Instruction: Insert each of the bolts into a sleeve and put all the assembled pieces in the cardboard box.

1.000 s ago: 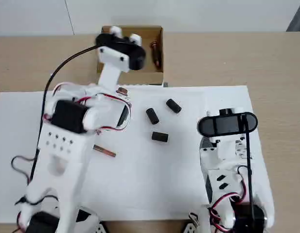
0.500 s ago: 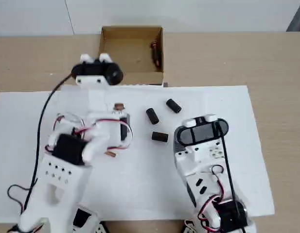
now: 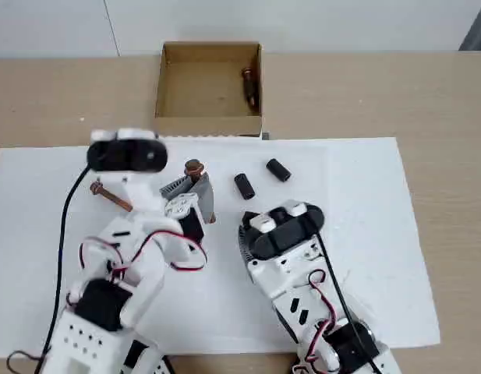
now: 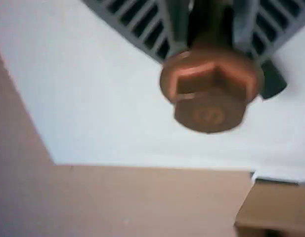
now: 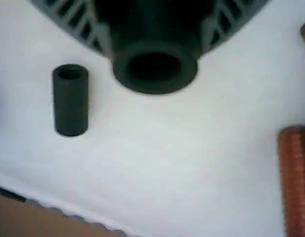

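- Two loose sleeves (image 3: 244, 185) lie at 12 o'clock from the right jaws, which grip a third sleeve (image 5: 154, 66).
- One bolt (image 4: 210, 91) sits clamped in the left jaws.

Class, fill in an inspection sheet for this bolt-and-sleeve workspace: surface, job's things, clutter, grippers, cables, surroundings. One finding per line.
Surface: wooden table with a white sheet under both arms.
Job's things: cardboard box at the far side holds one assembled piece; two loose bolts and two loose sleeves lie on the sheet, apart from one another.
Clutter: nothing seen.
Grippers: left gripper shut on the held bolt; right gripper shut on the held sleeve.
Cables: black cable along the left arm, another black lead along the right arm; red and white wires at the joints.
Surroundings: pale wall behind the table.
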Tool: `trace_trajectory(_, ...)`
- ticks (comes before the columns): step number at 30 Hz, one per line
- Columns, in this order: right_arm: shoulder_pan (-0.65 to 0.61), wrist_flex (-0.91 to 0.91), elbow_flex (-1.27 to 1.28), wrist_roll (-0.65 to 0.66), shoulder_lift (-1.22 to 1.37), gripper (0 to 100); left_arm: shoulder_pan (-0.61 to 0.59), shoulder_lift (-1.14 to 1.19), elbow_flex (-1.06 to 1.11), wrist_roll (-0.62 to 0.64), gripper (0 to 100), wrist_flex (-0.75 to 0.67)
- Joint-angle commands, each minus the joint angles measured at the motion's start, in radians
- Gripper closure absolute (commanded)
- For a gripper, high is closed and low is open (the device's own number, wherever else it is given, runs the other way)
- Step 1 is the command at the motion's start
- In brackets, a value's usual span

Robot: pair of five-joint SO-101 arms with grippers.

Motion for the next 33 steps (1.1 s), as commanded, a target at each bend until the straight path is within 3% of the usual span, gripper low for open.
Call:
trace_trajectory(1, -0.039, -0.031, 0.006, -0.003, -0.012, 99.6, 0.011, -0.146, 0.096, 0.008, 99, -0.109)
trace_trajectory(15, -0.168, -0.061, 0.011, 0.078, -0.012, 99.6, 0.012, -0.595, 0.332, 0.051, 99, -0.149)
trace_trajectory(20, -0.17, -0.068, 0.011, 0.118, -0.012, 99.6, 0.015, -0.595, 0.349, 0.078, 99, -0.149)
trace_trajectory(28, -0.163, -0.059, 0.011, 0.121, -0.012, 99.6, 0.153, -0.595, 0.343, 0.072, 99, -0.072)
trace_trajectory(33, -0.163, -0.058, 0.011, 0.121, -0.012, 99.6, 0.141, -0.595, 0.317, 0.072, 99, -0.034)
